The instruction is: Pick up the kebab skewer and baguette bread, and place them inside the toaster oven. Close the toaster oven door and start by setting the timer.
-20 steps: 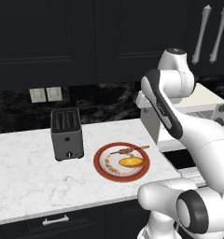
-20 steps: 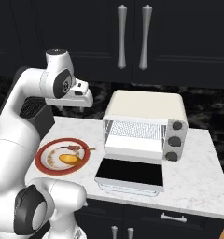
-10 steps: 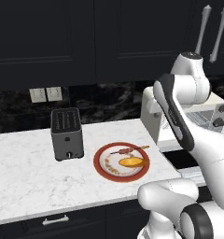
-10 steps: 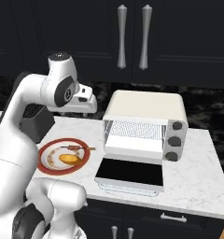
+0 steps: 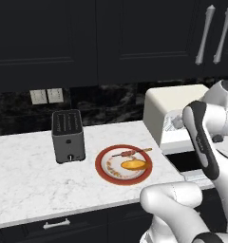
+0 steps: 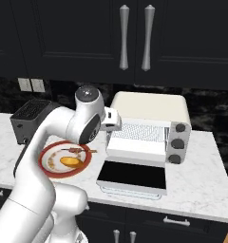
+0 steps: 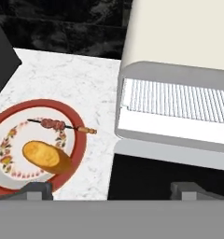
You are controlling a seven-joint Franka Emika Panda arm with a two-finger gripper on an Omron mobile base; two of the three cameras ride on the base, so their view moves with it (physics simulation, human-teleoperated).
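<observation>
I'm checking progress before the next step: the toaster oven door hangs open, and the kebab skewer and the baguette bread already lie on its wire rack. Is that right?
Not quite. The toaster oven door does hang open, but the wire rack is bare. The hand view shows the kebab skewer and the baguette bread lying on the red-rimmed plate beside the toaster oven.
</observation>
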